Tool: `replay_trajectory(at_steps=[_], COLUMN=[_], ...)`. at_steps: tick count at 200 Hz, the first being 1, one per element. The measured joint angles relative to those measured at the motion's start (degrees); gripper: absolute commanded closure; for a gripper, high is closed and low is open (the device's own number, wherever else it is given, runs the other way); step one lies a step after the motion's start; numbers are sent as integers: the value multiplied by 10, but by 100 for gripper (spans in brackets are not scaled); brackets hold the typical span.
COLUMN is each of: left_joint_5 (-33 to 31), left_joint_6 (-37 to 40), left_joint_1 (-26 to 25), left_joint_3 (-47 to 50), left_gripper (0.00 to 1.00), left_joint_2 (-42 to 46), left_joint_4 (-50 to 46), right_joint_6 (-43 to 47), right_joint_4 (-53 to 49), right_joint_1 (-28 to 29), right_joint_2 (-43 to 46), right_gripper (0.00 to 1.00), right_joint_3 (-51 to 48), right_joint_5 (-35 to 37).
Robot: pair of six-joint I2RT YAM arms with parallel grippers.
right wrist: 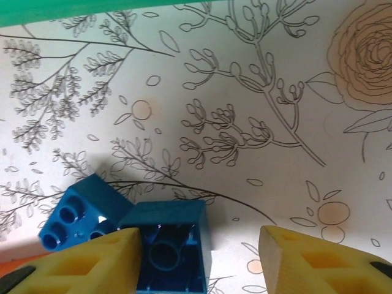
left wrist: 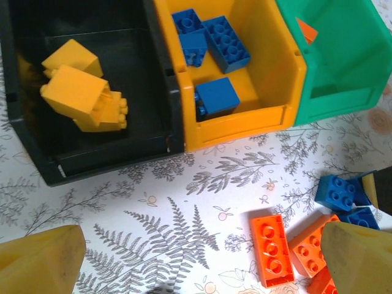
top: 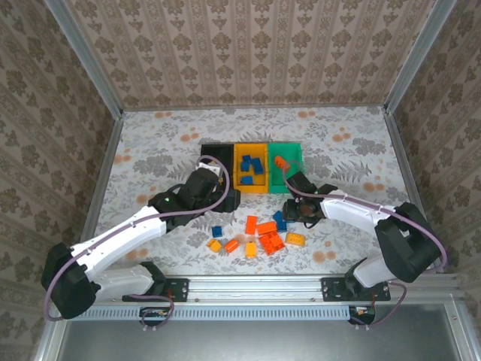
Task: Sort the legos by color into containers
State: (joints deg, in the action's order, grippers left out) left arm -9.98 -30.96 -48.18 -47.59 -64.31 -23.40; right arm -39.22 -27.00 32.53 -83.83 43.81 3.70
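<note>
We logged both jaws released: left jaws by the black bin (left wrist: 110, 160) holding yellow legos (left wrist: 82, 92), right jaws straddling a blue lego (right wrist: 174, 245) on the desk (right wrist: 245, 92) beside loose legos (top: 267, 239).

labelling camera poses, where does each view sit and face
top: above and behind the bases, looking down on the table; both arms show
left wrist: above the bins, facing down; own fingers at bottom corners
right wrist: low over blue legos, facing down; own fingers below
shared: top and left wrist both show the yellow bin
</note>
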Motion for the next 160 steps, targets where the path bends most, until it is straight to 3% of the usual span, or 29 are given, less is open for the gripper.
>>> replay_trajectory(at_steps=[60, 80, 108, 160], left_joint_5=[-8, -8, -8, -9], left_joint_6=[-12, -13, -16, -17], left_joint_1=[10, 14, 17, 18], left_joint_3=[19, 22, 23, 28], left_gripper=[0, 0, 0, 0], left_joint_2=[16, 18, 20, 27], left_joint_4=[-5, -6, -6, -6], right_joint_6=[-12, -15, -10, -16], right_joint_4=[-18, -29, -26, -14], right_joint_1=[-13, -30, -30, -29], right_joint_2=[6, 30, 74, 0], right_gripper=[50, 47, 30, 36], right_joint_3=[-2, -13, -16, -6], right_joint_5=[51, 64, 61, 50])
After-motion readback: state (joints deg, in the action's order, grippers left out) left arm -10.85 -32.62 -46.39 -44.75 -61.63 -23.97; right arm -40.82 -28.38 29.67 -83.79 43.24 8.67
